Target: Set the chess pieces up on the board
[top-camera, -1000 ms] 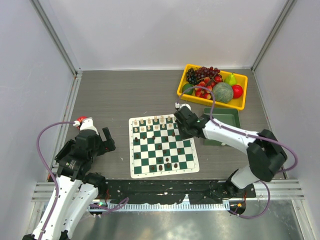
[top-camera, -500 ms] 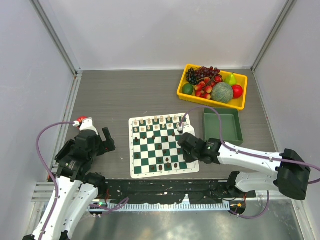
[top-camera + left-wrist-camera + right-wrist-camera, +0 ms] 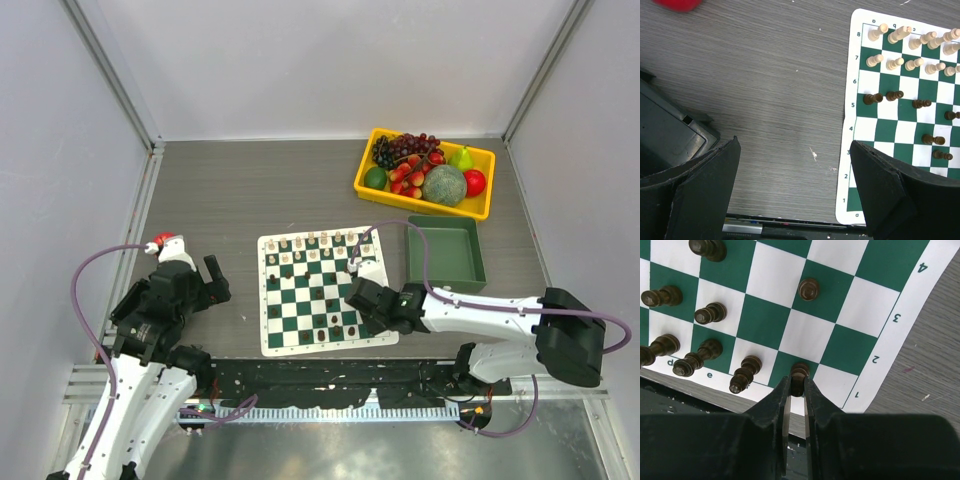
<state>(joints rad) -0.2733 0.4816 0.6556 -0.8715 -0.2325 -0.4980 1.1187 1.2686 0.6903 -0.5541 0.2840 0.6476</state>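
Right gripper (image 3: pixel 797 385) is down at the near edge of the flat green-and-white checked chess mat (image 3: pixel 300 322), and it has a piece! Its black fingers (image 3: pixel 774 405) are pinched in on a small dark brown chessman (image 3: pixel 800 373), right over a green square in the row marked 1, one in from the corner. Whether that piece sits on the mat or hangs just off it, I cannot tell.

More dark pieces (image 3: pixel 745 374) line up beside it along the same near row, with one lone dark pawn (image 3: pixel 809 288) further up the board. From above, the right arm lies low across the mat's front right corner.

Over on the far side, the cream wooden chessmen (image 3: pixel 310 242) fill the two back rows.

Left gripper (image 3: pixel 795 147) has its jaws spread wide with nothing between them, over the bare grey wood-grain table (image 3: pixel 780 75), just off the mat's left border.

A plain green bin (image 3: pixel 445 250) sits just right of the mat, with a yellow tray of fruit (image 3: pixel 488 195) beyond it.
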